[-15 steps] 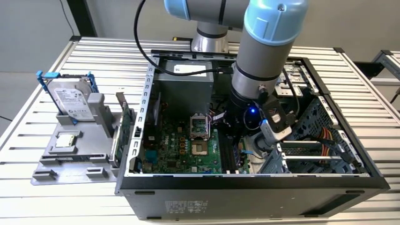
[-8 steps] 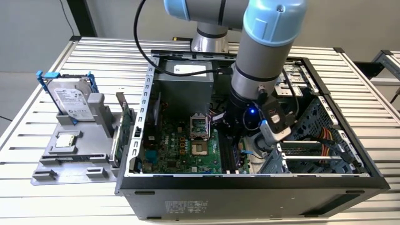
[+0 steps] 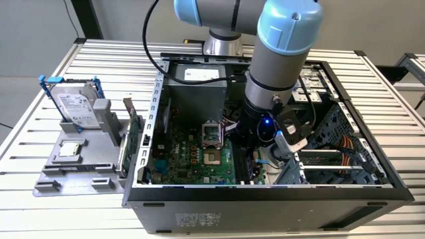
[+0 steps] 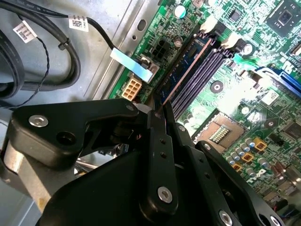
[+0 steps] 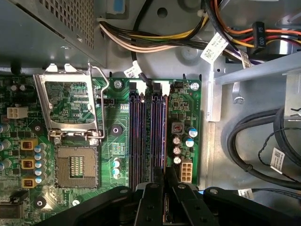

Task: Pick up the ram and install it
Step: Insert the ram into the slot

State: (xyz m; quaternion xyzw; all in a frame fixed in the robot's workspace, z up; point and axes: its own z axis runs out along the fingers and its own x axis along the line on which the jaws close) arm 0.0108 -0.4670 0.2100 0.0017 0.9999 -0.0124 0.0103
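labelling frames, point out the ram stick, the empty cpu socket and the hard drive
ram stick [image 4: 188, 66], second wrist view, its blue face
cpu socket [image 5: 76, 165], first wrist view, its contact grid
hard drive [image 3: 74, 107], exterior view, its label

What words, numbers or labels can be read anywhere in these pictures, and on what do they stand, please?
None can be read; all are too small or blurred.
hard drive label: unreadable.
power supply label: unreadable.
case sticker: unreadable.
cable tags: barcodes and print, unreadable.
ram, held in the tool: no legible print.
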